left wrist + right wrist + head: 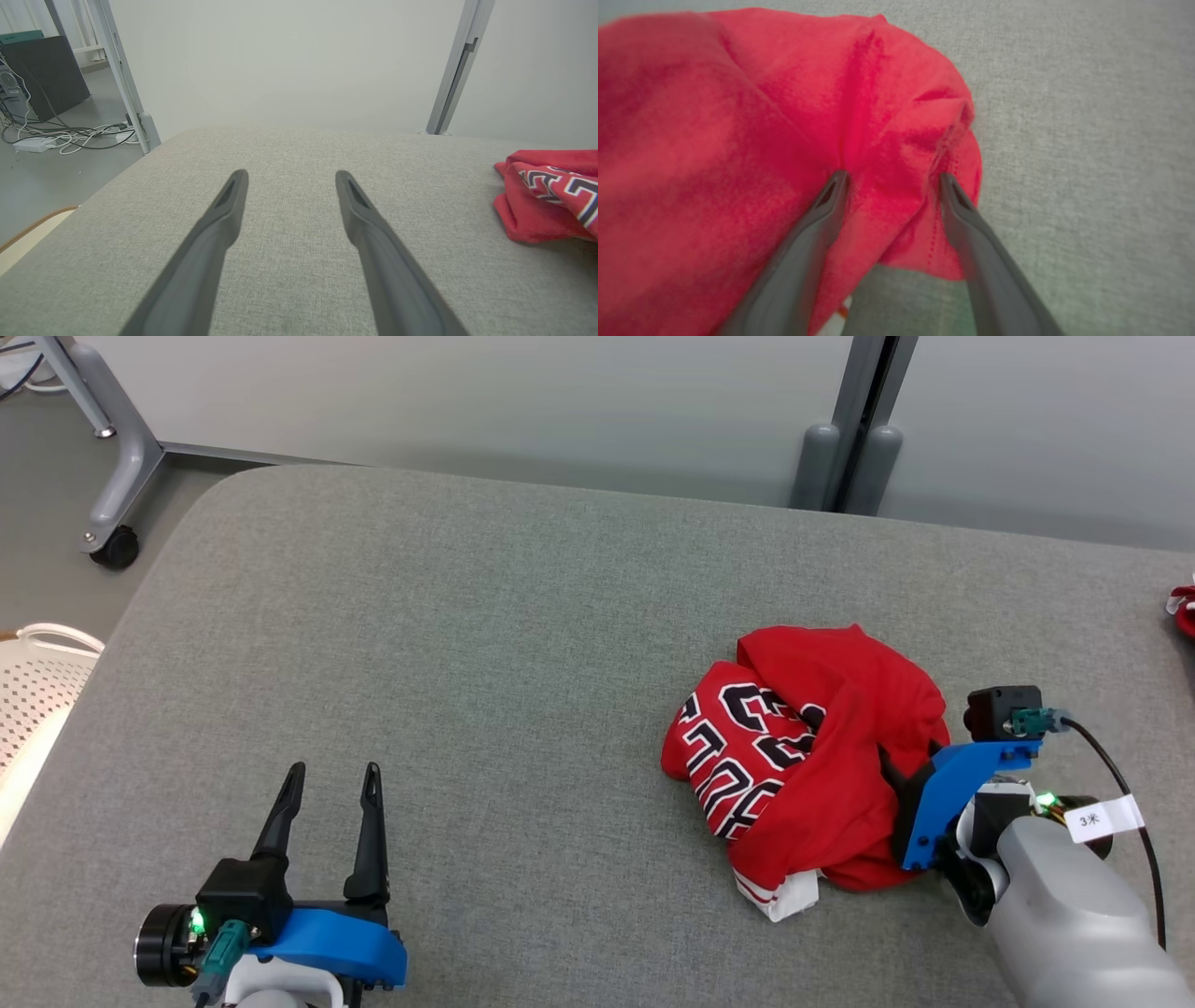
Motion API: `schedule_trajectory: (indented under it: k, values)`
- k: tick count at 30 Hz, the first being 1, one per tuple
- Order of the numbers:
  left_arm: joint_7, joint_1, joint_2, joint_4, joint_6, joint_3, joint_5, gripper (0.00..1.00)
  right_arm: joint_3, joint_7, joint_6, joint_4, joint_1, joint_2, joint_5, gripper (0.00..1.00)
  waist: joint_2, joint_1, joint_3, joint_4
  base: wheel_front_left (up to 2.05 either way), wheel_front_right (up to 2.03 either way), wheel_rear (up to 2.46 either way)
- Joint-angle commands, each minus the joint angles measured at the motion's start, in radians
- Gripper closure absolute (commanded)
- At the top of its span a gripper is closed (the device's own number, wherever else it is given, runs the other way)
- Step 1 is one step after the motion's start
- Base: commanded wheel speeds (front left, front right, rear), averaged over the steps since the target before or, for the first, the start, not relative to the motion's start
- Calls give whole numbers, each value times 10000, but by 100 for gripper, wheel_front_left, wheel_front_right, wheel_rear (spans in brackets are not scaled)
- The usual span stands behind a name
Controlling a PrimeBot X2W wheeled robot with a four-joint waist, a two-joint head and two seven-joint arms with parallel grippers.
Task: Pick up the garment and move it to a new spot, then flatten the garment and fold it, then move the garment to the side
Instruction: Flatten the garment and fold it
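We had right gripper (894, 179) spread wide astride fold at 4 o'clock of garment (803, 756) — shallow pinch might have slipped; left gripper (334, 770) agape, empty.

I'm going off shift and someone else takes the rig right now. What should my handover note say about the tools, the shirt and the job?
The red shirt lies crumpled in a heap on the right part of the grey table.
The left tool is open over bare table, apart from the shirt.
The right tool is open, straddling a fold at the shirt's right edge, not closed on it.
Done: nothing that shows; the shirt is not lifted.
Left: close on the fold, move the shirt, flatten, fold, set aside.
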Motion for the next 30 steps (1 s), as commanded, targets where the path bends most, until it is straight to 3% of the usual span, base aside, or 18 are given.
schedule_trajectory:
  k: [1,3,11,20,24,30]
  values:
    - [-45,-86,3,-35,12,75,7,0,106,-81,5,83,139,89,207,55,-3,0,10,-4,0,0,0]
    - [-45,-98,-16,7,13,88,5,0,211,-555,5,-119,118,118,403,100,-3,0,-40,-11,0,0,0]
    - [-45,156,-44,87,21,192,40,0,1125,-2315,5,-879,-290,101,432,100,-3,0,-644,-29,0,0,0]
    - [-45,350,-63,-63,-24,289,-4,0,2824,-2630,5,-2621,-582,877,704,100,-3,0,-813,182,0,0,0]
    - [-45,416,-75,-102,-38,333,-32,0,4269,-2638,5,-3417,-211,1107,1144,100,-3,0,-785,346,0,0,0]
    - [-45,278,-96,-53,-58,178,-63,0,7496,-2515,4,-5007,505,1089,2750,100,-3,0,-633,666,0,0,0]
